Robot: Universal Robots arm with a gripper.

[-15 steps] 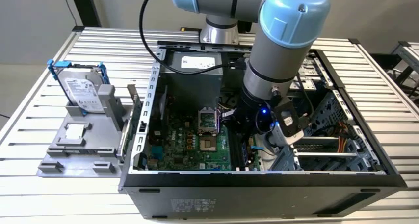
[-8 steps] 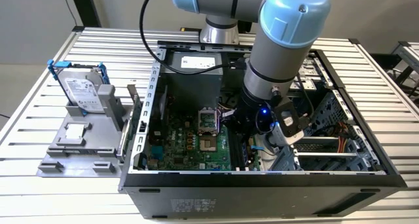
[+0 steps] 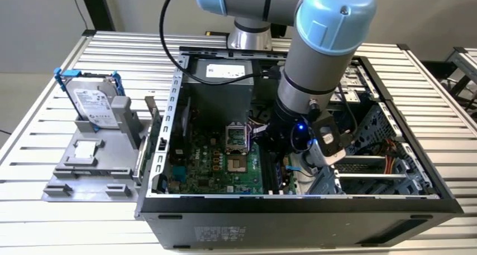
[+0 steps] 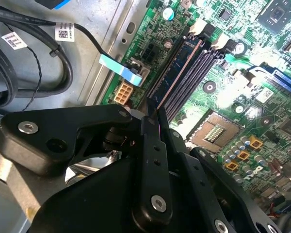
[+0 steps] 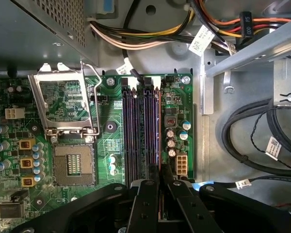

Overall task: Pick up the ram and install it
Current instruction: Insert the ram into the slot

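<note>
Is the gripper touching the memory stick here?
Touching: in the second wrist view the gripper pinches the near end of the memory stick.

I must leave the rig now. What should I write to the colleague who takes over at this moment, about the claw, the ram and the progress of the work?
Claw: shut on one end of the ram, down inside the open computer case.
Ram: on edge, lined up along the outermost of the memory slots on the green motherboard.
Done: ram picked up and brought to the slot.
Left: full seating cannot be seen from here; the claw has not yet let go.
</note>
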